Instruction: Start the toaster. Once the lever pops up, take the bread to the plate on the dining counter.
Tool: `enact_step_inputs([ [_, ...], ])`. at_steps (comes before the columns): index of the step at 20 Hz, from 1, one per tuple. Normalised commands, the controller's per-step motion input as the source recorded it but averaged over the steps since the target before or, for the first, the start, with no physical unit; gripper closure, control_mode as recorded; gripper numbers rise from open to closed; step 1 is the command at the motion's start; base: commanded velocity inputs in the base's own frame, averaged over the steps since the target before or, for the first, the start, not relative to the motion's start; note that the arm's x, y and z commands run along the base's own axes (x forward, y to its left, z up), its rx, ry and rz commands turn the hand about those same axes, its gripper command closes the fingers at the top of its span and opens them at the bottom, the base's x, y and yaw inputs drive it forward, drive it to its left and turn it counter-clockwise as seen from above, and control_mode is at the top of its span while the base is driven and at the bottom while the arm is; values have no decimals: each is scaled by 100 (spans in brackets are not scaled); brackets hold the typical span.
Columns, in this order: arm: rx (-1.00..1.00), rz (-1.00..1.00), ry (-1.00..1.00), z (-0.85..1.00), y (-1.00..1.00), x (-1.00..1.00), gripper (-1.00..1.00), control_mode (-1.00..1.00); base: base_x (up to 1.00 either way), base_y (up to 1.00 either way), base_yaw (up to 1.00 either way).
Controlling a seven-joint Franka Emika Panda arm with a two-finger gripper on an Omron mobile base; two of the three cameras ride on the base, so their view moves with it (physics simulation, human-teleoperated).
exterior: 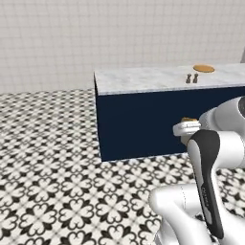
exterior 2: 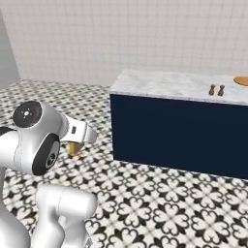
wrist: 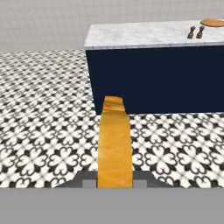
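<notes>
Item 1, gripper [wrist: 114, 183]: you've got it clamped on the bread [wrist: 114, 146], slice edge-on in the hand view, golden-brown crust running up from betw. the two finger tips. In the left base view the bread [exterior: 188, 119] shows as a small tan-brown bit poking above the white hand, in front of the navy base; the jaws themselves are hidden there by the arm. In the right base view the bread [exterior 2: 74, 148] hangs below the hand, over the floor, well short of the island. Item 2, dining counter [exterior: 143, 79]: white-grey marble top, plain navy base, standing ahead of you on the patterned black-and-white tile floor [exterior: 48, 167]; its near left corner faces you in the hand view. Item 3, plate [exterior: 203, 68]: flat, round, orange-brown, on the marble top toward the far right end, nothing on it; also at the right edge of the right base view [exterior 2: 241, 80] and top right of the hand view [wrist: 212, 22]. Item 4, two small dark shakers [exterior: 191, 79]: upright, side by side, near the counter's front edge, just beside the plate on its left, apart from it. Item 5, back wall [exterior: 119, 33]: pale tiled, behind the counter. Bread and plate are well apart.
</notes>
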Motion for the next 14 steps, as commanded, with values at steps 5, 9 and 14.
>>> enact_step_inputs([
  [5, 0, 0, 0, 0, 0, 0, 100, 100, 49, 100, 0],
  [9, 0, 0, 0, 0, 0, 0, 100, 100, 51, 100, 0],
  [14, 0, 0, 0, 0, 0, 0, 100, 100, 75, 100, -2],
])
